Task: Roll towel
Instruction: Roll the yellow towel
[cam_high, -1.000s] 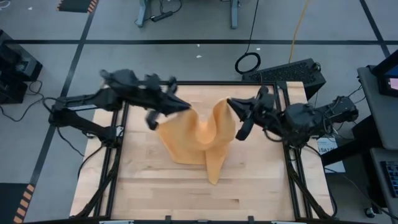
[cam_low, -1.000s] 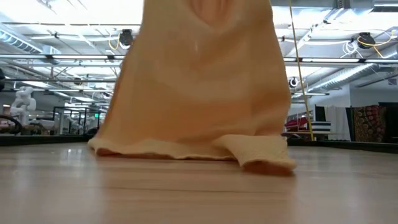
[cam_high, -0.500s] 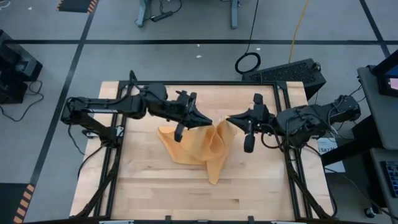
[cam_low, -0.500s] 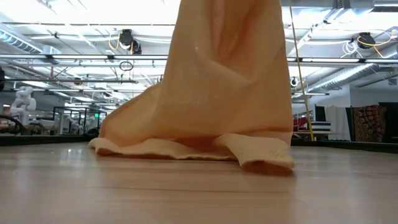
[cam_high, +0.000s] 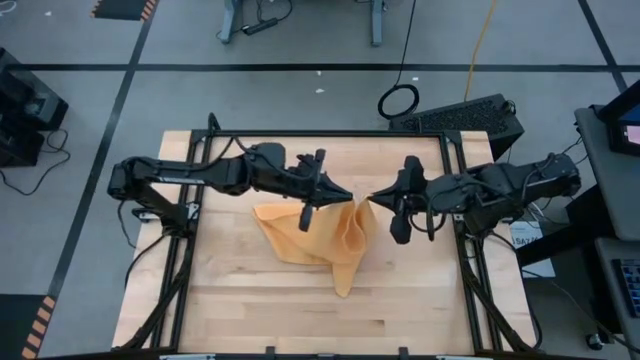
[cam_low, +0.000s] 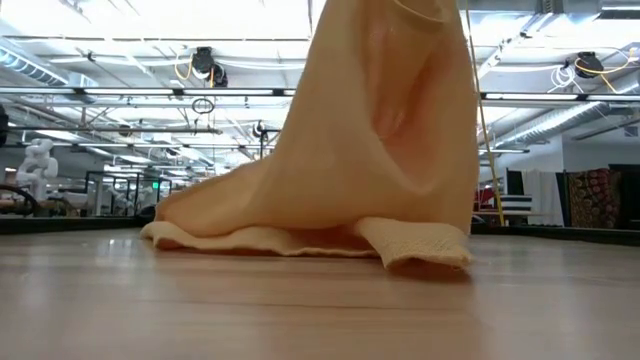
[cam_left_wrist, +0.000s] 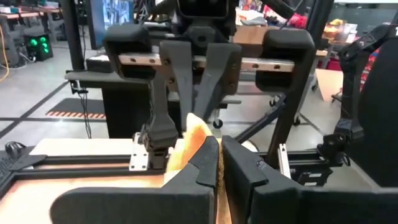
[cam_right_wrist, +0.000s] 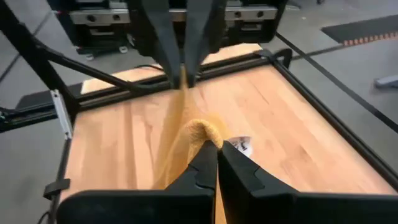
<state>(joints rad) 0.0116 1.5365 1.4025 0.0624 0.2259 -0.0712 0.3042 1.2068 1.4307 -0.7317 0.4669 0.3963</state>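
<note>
The orange-yellow towel (cam_high: 320, 232) hangs in the middle of the wooden table, held up at two top points that nearly meet. Its lower edge (cam_low: 290, 238) lies bunched on the wood, and one tail (cam_high: 343, 283) points toward the near edge. My left gripper (cam_high: 348, 195) comes in from the left and my right gripper (cam_high: 372, 198) from the right. Both are shut on the towel, their fingertips close together and facing each other above the cloth. My left gripper pinches a top corner of the towel (cam_left_wrist: 194, 130) between its two fingers, reaching in level from the table's left. The cloth hangs slack below the fingers, its lower part on the table. My right gripper pinches a bunched top corner (cam_right_wrist: 200, 132) between its two fingers, slanting down from the table's right. The towel drops from it (cam_right_wrist: 177, 106) to the wood.
A black metal frame (cam_high: 300, 133) runs round the table's far and side edges. Bare wood (cam_high: 300, 320) lies between the towel and the near edge. A black keyboard case (cam_high: 470, 115) sits beyond the far right corner.
My left gripper has gone down and toward the table's right, up to my right gripper, which has sunk a little and tipped its fingers downward. The towel's two held corners have come together. Its hanging part has narrowed and folded in, while the lower edge has stayed on the table.
</note>
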